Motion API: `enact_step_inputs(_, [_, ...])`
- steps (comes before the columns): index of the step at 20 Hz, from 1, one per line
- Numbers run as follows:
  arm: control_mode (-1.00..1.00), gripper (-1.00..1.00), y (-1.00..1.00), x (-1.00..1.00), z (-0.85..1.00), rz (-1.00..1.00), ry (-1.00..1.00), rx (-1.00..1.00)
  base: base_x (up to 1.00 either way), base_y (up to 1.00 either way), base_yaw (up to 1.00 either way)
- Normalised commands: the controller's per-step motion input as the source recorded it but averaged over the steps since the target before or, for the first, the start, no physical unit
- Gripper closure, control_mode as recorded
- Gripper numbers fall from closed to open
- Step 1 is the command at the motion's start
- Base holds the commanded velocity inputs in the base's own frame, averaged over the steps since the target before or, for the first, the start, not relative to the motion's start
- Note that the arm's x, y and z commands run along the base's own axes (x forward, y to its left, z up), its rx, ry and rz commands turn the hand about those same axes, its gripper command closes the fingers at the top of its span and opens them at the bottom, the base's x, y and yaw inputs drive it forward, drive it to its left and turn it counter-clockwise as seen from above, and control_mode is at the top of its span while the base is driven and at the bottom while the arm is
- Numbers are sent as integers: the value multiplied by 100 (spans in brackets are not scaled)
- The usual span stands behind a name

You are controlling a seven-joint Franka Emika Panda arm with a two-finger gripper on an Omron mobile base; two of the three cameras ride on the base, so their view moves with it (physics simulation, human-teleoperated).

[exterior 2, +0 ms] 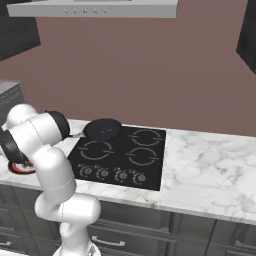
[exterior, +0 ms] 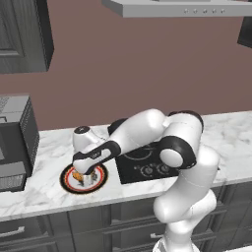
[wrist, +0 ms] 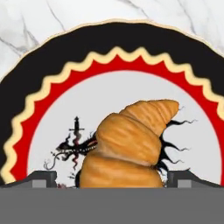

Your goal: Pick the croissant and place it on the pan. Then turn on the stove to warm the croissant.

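Observation:
The croissant [wrist: 131, 144], golden-orange with brown ridges, lies on a white plate with a black-and-red rim [wrist: 109, 39]. My gripper [wrist: 113, 179] is open and low over the plate. One of its fingertips [wrist: 43, 178] stands to the left of the croissant and the other to the right, and neither presses on it. From the left base view the gripper [exterior: 86, 178] hangs over the plate [exterior: 66, 183] with the croissant [exterior: 77, 175] beneath it. The black pan [exterior 2: 102, 129] rests on the stove's [exterior 2: 120, 155] back-left burner, and its knobs [exterior 2: 102, 173] line the stove's front edge.
A grey boxy appliance [exterior: 15, 140] stands at the left end of the marble counter [exterior 2: 205, 170]. A range hood [exterior 2: 95, 7] hangs above the stove. My arm's elbow [exterior: 179, 142] bulges over the stove's front. Dark drawers [exterior: 29, 231] run below the counter.

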Motion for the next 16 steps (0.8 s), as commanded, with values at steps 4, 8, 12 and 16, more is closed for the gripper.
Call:
enact_step_inputs(4, [-100, -100, 3, 0, -25, 1, 0, -1, 0, 0, 0])
enact_step_inputs(8, [-100, -100, 0, 0, -24, 1, 0, 0, 0, 0, 0])
enact_step_inputs(12, [-100, 100, 0, 0, -20, 0, -1, 0, 0, 0, 0])
enact_step_inputs(16, [-100, 100, -9, -21, -3, 0, -11, 0, 0, 0, 0])
